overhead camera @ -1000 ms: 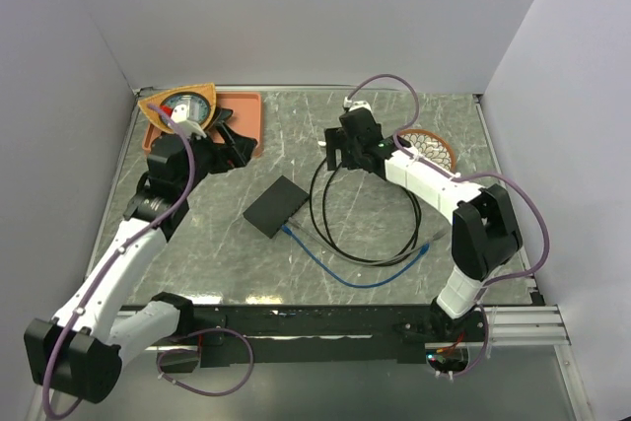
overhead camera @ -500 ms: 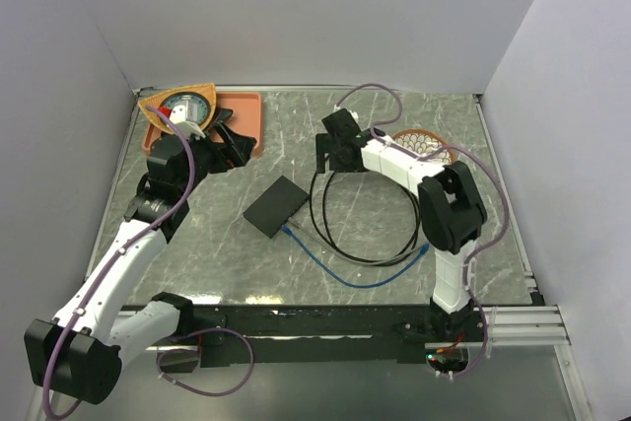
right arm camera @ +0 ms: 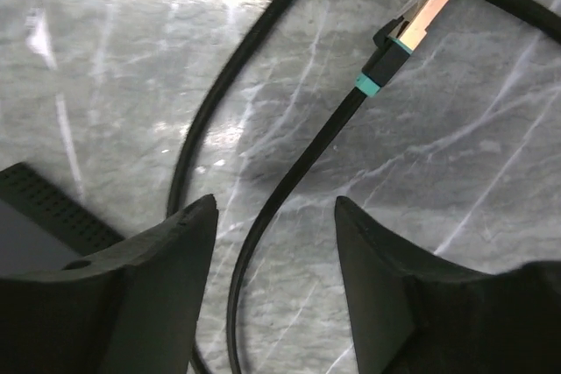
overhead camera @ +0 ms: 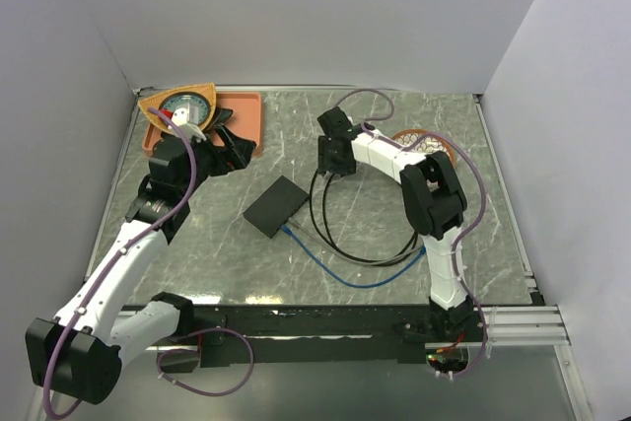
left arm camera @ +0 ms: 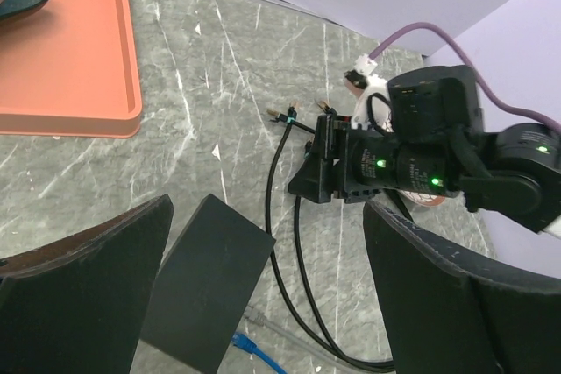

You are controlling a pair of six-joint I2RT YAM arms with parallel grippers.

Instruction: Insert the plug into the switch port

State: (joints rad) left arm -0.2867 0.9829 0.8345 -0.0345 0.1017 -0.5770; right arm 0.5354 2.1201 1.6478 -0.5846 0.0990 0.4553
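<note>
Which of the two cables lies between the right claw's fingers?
The black cable, ending in a gold plug with a teal band, runs between the open jaws of the right gripper. The blue cable lies well apart from it.

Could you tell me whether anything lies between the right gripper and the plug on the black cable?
Nothing visible does. In the right wrist view the right gripper stands open astride the black cable, just behind the plug, which lies free on the table. No other object sits between them.
</note>
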